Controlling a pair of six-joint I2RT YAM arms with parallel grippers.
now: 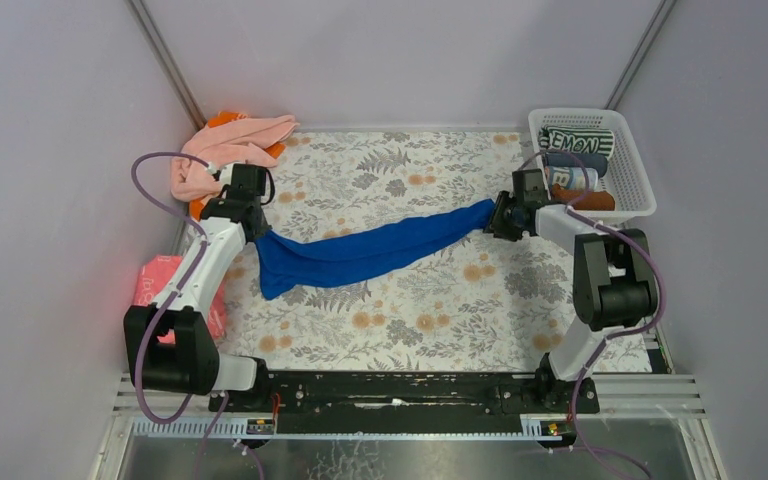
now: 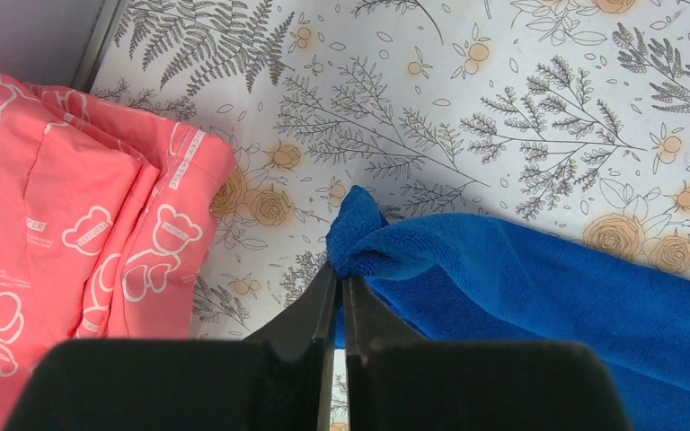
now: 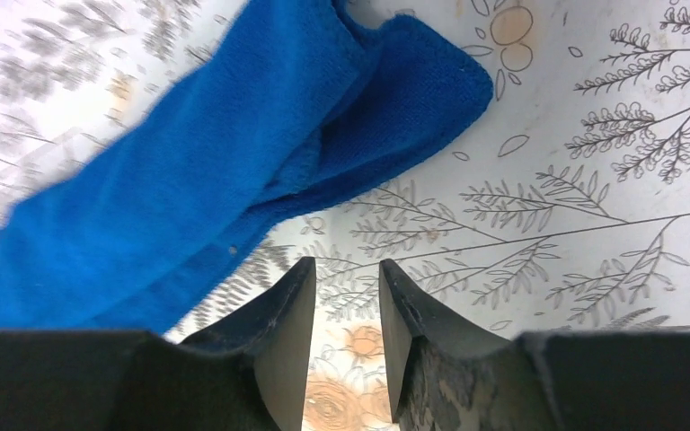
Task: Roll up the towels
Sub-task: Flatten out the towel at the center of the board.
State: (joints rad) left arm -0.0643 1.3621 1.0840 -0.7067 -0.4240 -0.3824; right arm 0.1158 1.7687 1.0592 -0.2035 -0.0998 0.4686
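A royal blue towel [image 1: 365,252] lies stretched across the floral cloth from left to right. My left gripper [image 2: 342,272] is shut on its left corner [image 2: 359,235], pinching a bunched fold. My right gripper [image 3: 347,267] stands open just short of the towel's right end [image 3: 395,99], with only the printed cloth between its fingers. In the top view it sits at the towel's right tip [image 1: 500,215]. A pale pink towel [image 1: 230,150] lies heaped over an orange one [image 1: 225,118] at the back left. Rolled towels [image 1: 575,160] fill the white basket [image 1: 642,175].
A reddish-pink flat item with white print [image 2: 63,224] lies at the left edge, close beside my left gripper. The white lattice basket stands at the back right, just behind my right arm. Grey walls close in the table on three sides.
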